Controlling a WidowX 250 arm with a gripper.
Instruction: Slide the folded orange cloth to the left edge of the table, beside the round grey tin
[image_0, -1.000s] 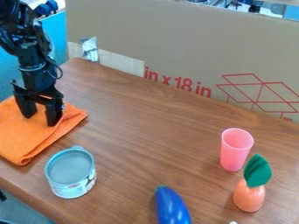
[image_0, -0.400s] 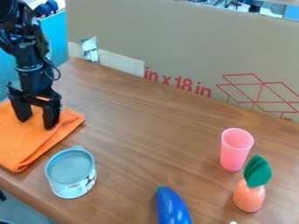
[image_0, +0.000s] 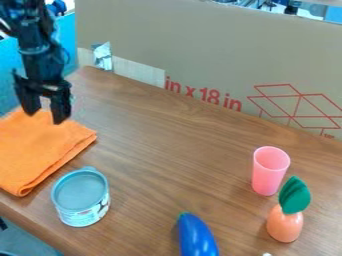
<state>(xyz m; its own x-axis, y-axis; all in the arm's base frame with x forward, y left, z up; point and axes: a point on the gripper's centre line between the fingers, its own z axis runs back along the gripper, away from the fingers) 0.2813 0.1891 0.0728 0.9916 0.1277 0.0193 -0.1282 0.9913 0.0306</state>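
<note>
**Q:** ok, what just changed over there?

**Me:** So my gripper (image_0: 45, 116) is higher than it is in the last 2 frames, where it's right down at the cloth (image_0: 50, 150). Between those 2 the cloth slides a bit toward the lower left of the camera view, and I shift that way with it. Now I'm up and the cloth sits where it is in the 2nd frame, so it isn't coming along with me.

**Q:** so are you holding anything?

**Me:** Nope, 0 things. My gripper is spread apart and pointing down, with nothing pinched in it. My read is that I'm done nudging the cloth for now and it's let go, lying loose.

**Q:** and where's the cloth from where you are?

**Me:** Below me and mostly on the camera's side. I hang over its far part, and it spreads toward the near left edge of the table (image_0: 160, 150), flat and folded in layers. The tin (image_0: 80, 192) stands just beside its near right side, not touching afaict. The cup (image_0: 269, 172), toy carrot (image_0: 285, 225) and eggplant (image_0: 197, 237) are all well apart from both of us.
</note>
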